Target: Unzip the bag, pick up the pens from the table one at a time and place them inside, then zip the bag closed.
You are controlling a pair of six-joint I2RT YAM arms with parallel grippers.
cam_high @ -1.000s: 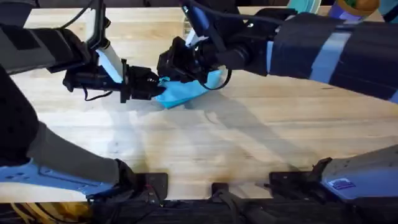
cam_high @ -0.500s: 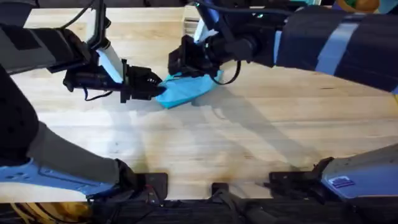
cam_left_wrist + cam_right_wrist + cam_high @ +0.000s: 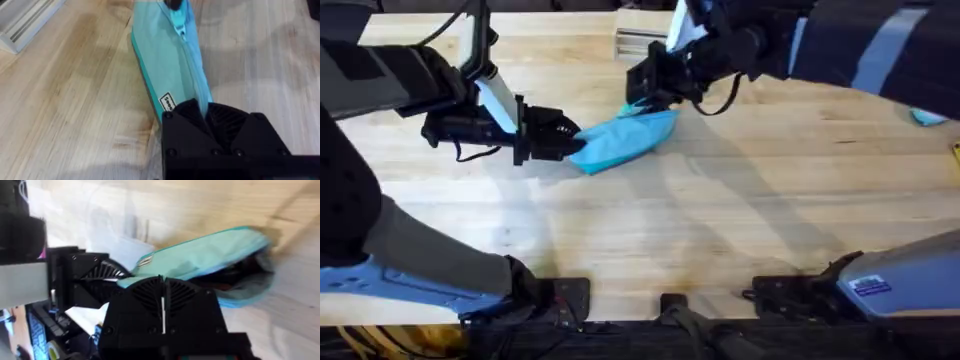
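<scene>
The turquoise bag [image 3: 625, 140] lies stretched across the table [image 3: 720, 230] between my two grippers. My left gripper [image 3: 570, 142] is shut on the bag's near left end, with the fabric [image 3: 167, 60] running out from between its fingers [image 3: 200, 111]. My right gripper [image 3: 642, 92] is partway along the bag's top edge, fingers together at the zipper pull [image 3: 178, 19]. In the right wrist view the bag [image 3: 210, 252] gapes at one end with something dark [image 3: 245, 272] inside; I cannot tell what it is. The pens are hidden.
A pale grooved metal rail [image 3: 640, 42] lies at the table's far edge behind the bag, also seen in the left wrist view [image 3: 22, 22]. A small blue object [image 3: 926, 117] and a yellow one [image 3: 955, 150] sit at the far right.
My right gripper has slid right and away along the bag's top edge. More of the bag now shows. The left gripper has held still.
</scene>
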